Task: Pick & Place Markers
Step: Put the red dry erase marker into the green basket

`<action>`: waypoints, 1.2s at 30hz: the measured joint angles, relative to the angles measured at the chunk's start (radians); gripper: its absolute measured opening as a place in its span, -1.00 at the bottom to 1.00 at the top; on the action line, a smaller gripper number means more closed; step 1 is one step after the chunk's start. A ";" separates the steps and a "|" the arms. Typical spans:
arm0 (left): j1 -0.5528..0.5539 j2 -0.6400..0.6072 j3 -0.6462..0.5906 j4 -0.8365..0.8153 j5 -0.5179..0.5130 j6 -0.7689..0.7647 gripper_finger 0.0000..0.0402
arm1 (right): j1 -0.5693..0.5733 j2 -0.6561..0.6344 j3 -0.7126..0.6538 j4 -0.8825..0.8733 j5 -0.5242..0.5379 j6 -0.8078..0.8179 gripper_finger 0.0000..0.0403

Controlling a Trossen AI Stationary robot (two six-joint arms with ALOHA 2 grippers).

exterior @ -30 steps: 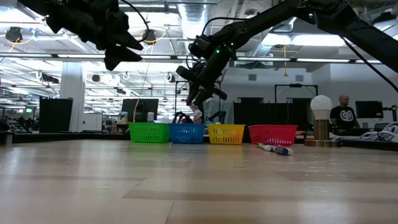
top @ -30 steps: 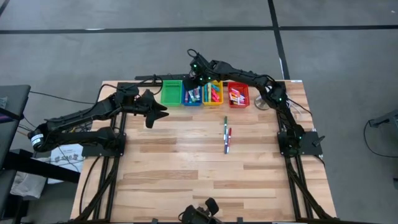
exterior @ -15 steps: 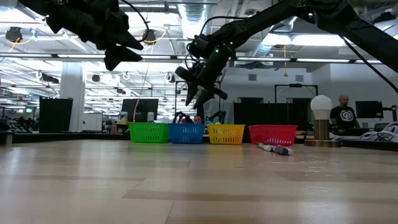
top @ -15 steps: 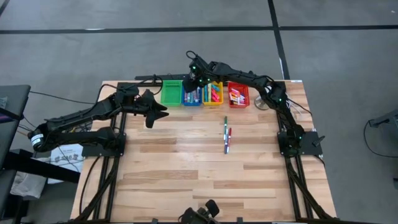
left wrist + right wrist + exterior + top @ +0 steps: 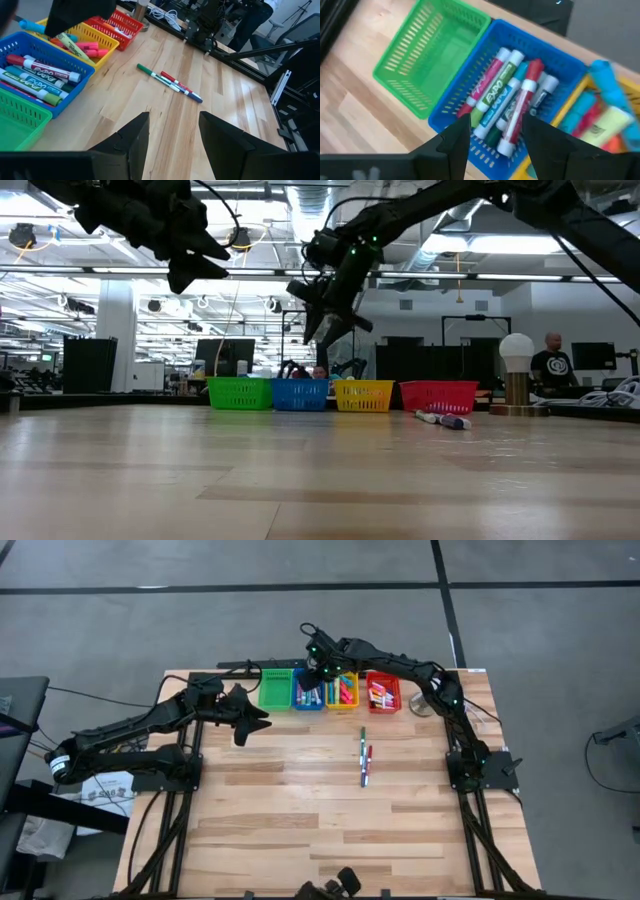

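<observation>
Nearby, three loose markers beside bins

**Bins in a row at the far edge, loose markers mid-worktop**

Four bins stood side by side along the far edge of the worktop. The leftmost bin held nothing visible; the three to its right each held markers. The right gripper hung above the second bin from the left. Three loose markers lay close together on the worktop, nearer than the bins and below the row's right end. The left gripper hovered left of the bins, well apart from the loose markers.
</observation>
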State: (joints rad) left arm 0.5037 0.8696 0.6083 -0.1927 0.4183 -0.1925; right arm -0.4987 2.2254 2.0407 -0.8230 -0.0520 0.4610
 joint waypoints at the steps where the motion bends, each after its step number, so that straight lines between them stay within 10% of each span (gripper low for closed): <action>1: -0.001 0.000 0.000 -0.001 0.000 0.000 -0.14 | 0.004 -0.011 0.000 -0.018 0.024 0.000 -0.17; 10: -0.025 0.000 0.000 -0.002 0.000 -0.002 -0.14 | 0.064 -0.123 0.000 -0.252 0.292 -0.004 -0.20; 24: -0.073 0.000 0.000 -0.009 0.000 0.000 -0.14 | 0.218 -0.271 0.000 -0.412 0.295 0.019 -0.60; 36: -0.072 0.000 0.000 -0.009 0.008 0.004 -0.14 | 0.465 -0.511 -0.042 -0.728 0.636 0.373 -0.90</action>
State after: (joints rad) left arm 0.4313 0.8696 0.6083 -0.2016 0.4265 -0.1883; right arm -0.0337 1.7145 1.9984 -1.5514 0.5841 0.8339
